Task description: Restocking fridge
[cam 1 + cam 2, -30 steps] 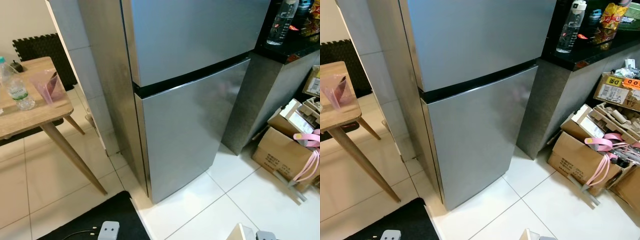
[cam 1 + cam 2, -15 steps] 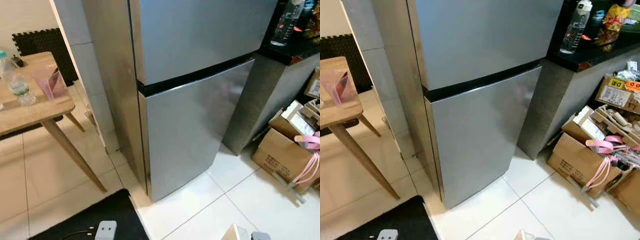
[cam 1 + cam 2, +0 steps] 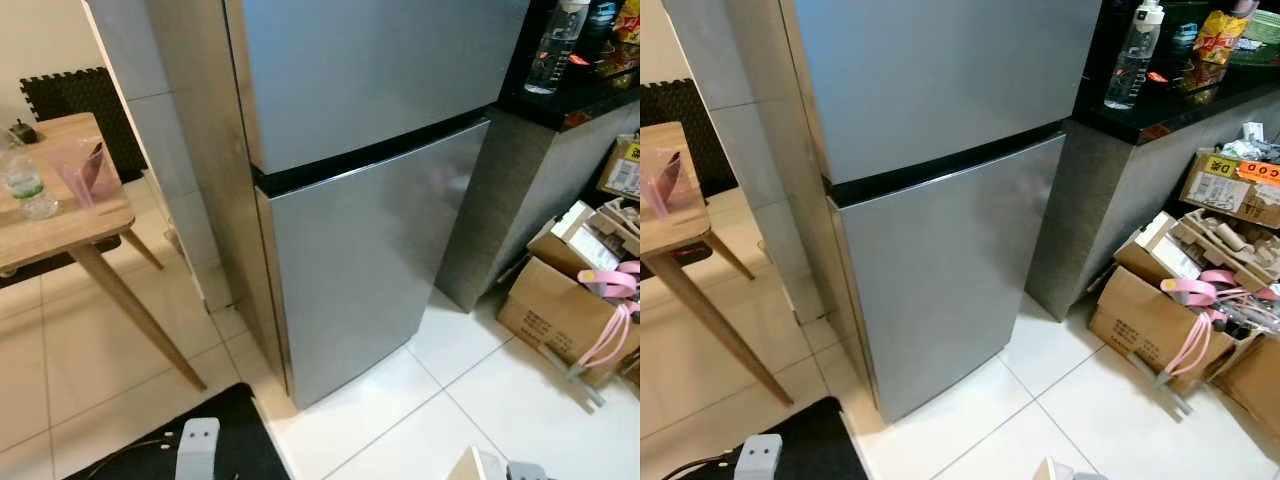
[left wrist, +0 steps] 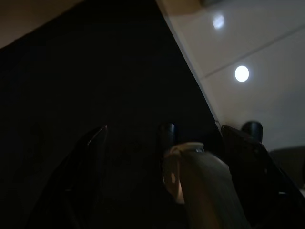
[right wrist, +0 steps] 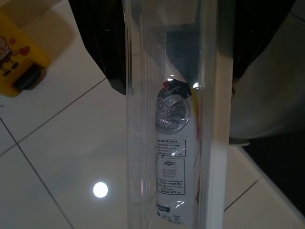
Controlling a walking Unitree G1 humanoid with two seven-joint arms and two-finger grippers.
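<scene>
The silver two-door fridge (image 3: 370,250) stands straight ahead with both doors closed, a black gap between them. My right gripper (image 5: 176,71) is shut on a tall clear plastic container (image 5: 143,143) with a white packet (image 5: 174,162) inside, held low over the white tiles; its pale top (image 3: 478,466) pokes into the bottom edge of the left eye view. My left arm (image 3: 197,450) hangs low over the black mat. In the dim left wrist view its two black fingers (image 4: 90,167) stand apart, with a pale rounded shape (image 4: 190,181) beyond them.
A wooden table (image 3: 60,230) at the left carries a water bottle (image 3: 20,180) and a pink cup (image 3: 80,170). A black counter (image 3: 570,100) with a bottle (image 3: 550,50) adjoins the fridge on the right. Cardboard boxes (image 3: 560,310) and pink straps (image 3: 610,330) crowd the floor there.
The whole picture has swayed a little, so the camera moved. My left arm shows slightly higher at the bottom edge. The fridge stays closed.
</scene>
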